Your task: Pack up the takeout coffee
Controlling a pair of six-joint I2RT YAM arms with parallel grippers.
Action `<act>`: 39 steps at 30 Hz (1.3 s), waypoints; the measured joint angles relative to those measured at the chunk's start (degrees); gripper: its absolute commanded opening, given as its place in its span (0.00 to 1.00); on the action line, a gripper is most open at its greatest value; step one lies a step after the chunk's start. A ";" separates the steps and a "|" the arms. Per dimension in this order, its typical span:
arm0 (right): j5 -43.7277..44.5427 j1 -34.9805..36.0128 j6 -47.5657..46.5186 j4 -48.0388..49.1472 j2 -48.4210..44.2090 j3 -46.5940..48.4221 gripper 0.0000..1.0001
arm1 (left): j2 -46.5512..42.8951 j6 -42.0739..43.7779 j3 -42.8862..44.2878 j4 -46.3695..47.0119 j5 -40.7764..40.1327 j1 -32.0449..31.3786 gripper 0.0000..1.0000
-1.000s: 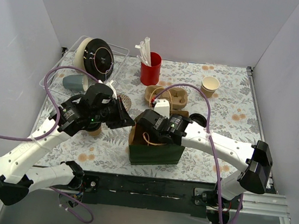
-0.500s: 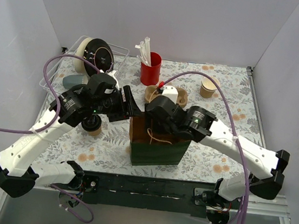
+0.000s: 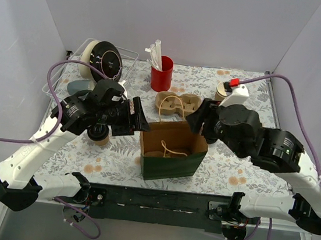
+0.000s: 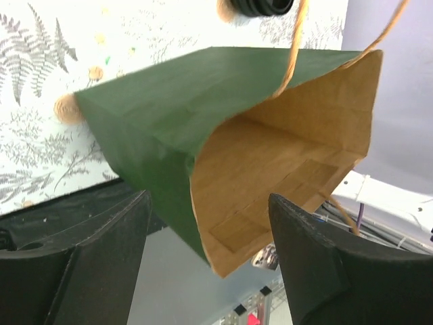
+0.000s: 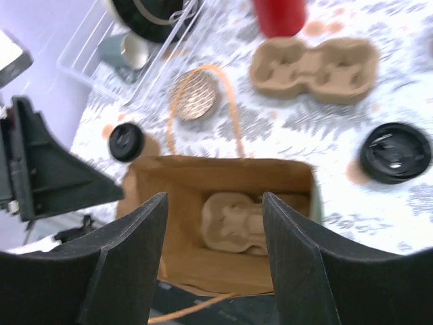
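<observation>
Robot test cell in a laboratory. Enclosed left, right and far by plain white panels (image 3: 190, 18) around a floral-covered table (image 3: 197, 80). Fitted with a black mounting rail (image 3: 156, 201) at the near edge and exposed purple cabling (image 3: 49, 83).

Floral-print tabletop (image 3: 200, 81), bearing: open green paper bag (image 3: 169, 165) near centre, two-cup pulp carrier (image 3: 177, 103) and red cup (image 3: 161, 76) behind it, clear rack (image 3: 130, 55) far left, black-lidded takeout coffee (image 3: 97, 135) left of bag, loose black lid (image 5: 395, 152) right of bag.

Bag (image 3: 171, 150) bottom-centre of frame, carrier (image 5: 237, 220) inside it; second carrier (image 3: 177, 103) above it, takeout coffee (image 3: 97, 133) left.
</observation>
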 measured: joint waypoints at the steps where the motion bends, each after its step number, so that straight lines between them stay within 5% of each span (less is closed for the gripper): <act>1: 1.86 0.00 -1.01 -0.15 -0.96 -0.02 0.66 | 0.00 -0.22 -0.22 -0.59 0.44 0.00 0.69; 6: 7.78 -1.33 -3.74 -4.22 -2.75 -3.34 0.65 | -0.02 -0.59 -0.72 -2.43 1.53 0.00 0.58; 13: 5.20 -4.39 -3.74 -6.21 -2.34 -12.96 0.61 | 0.50 -1.07 -4.85 -2.71 3.21 0.00 0.38; 16: 3.37 -6.16 -4.22 -5.86 -2.36 -15.32 0.50 | 1.55 -1.01 -4.85 -2.19 3.72 0.00 0.22; 21: 1.66 -9.38 -5.73 -4.61 -2.36 -17.57 0.16 | 2.80 0.20 -4.98 0.04 4.61 0.00 0.00; 23: 1.05 -10.36 -6.86 -3.32 -2.34 -18.21 0.02 | 2.86 0.57 -5.46 1.53 5.14 0.00 0.00; 31: -3.43 -11.34 -15.06 6.97 -4.28 -18.80 0.01 | 0.63 3.58 -5.81 9.55 5.57 0.00 0.00; 39: -12.44 -11.34 -28.26 29.64 -18.47 -32.06 0.01 | -14.84 8.94 -14.67 24.57 4.48 0.00 0.00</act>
